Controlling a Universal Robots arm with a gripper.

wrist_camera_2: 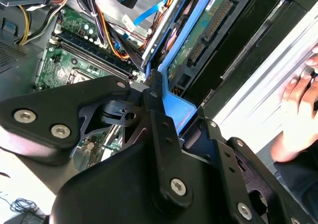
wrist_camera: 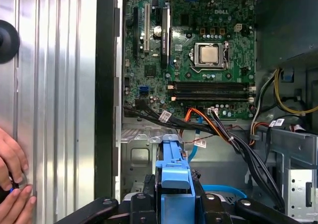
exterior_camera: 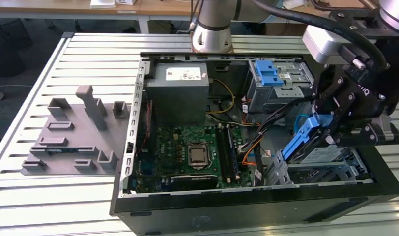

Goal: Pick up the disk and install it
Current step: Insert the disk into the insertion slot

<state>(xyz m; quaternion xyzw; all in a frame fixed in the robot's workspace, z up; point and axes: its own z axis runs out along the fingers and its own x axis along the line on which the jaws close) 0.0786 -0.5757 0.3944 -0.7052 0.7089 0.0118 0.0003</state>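
Step in hand: install. Tool clamped on the disk by its blue carrier. The disk hangs tilted, lower end at the drive cage in the near corner of the computer case, on the exterior view's right. Not yet seated, I judge; seating calls for squaring the carrier to the cage rails. Arm reaches over from the far side, wrist angled down. A person's hand rests on the tabletop beside the case.
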